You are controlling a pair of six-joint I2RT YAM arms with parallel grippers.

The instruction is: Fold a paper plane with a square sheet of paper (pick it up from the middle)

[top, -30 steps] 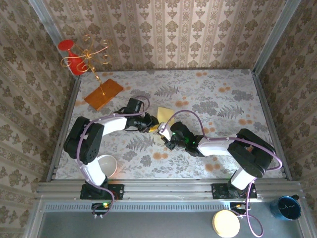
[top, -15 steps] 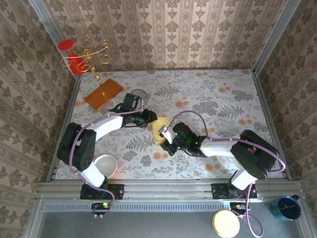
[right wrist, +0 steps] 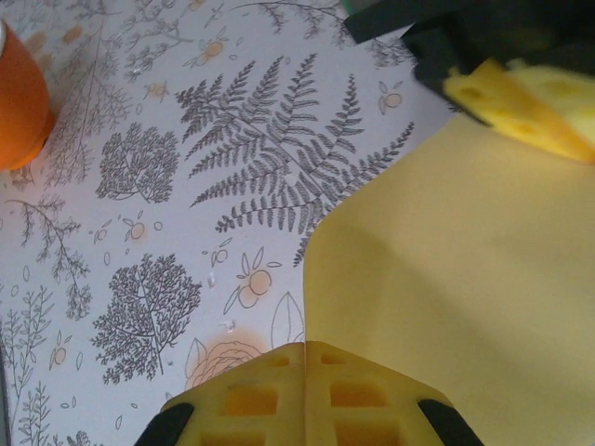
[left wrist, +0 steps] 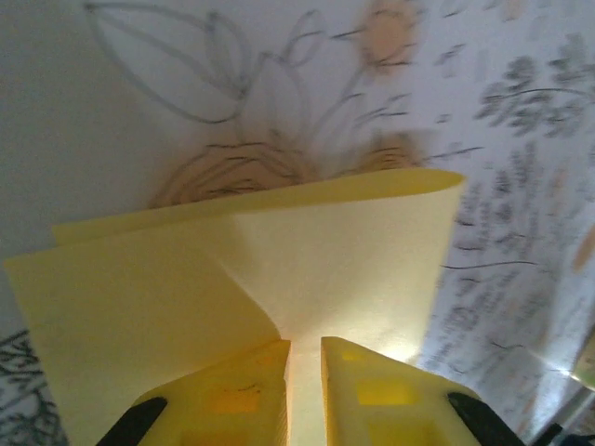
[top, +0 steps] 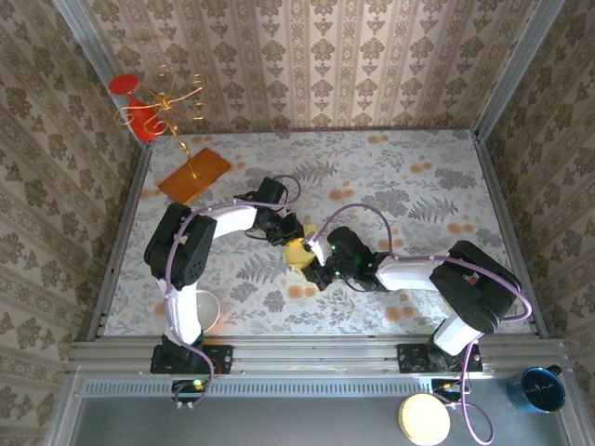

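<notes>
At the far left corner a gold wire stand point(top: 172, 102) rises from an orange board point(top: 193, 177). A white bowl point(top: 200, 311) sits near the front left edge of the tabletop point(top: 418, 167).

The left tool point(top: 290, 237) reaches in from the left to the middle of the tabletop. In its wrist view its yellow fingers point(left wrist: 246, 395) are drawn almost together. Only a thin slit is left between them, and the sheet point(top: 297, 255) shows through that slit, so the tool does not have it pinched yet. The sheet lies just beside the left tool's tip, on its right and near side, between the two tools.

The sheet is doubled over. From the left wrist, a flap spreads away from the fingers to both sides. Its top edge runs left to right and rises slightly to a rounded fold at the right end.

From overhead too little of the sheet shows to tell its long axis or which way it points.

The right tool point(top: 311, 253) comes in from the right, touching the sheet's right side. Its fingers point(right wrist: 363, 404) are fully closed, and the sheet's left edge runs straight into the seam between them, gripped there. From that seam the sheet fans out toward the left tool.
</notes>
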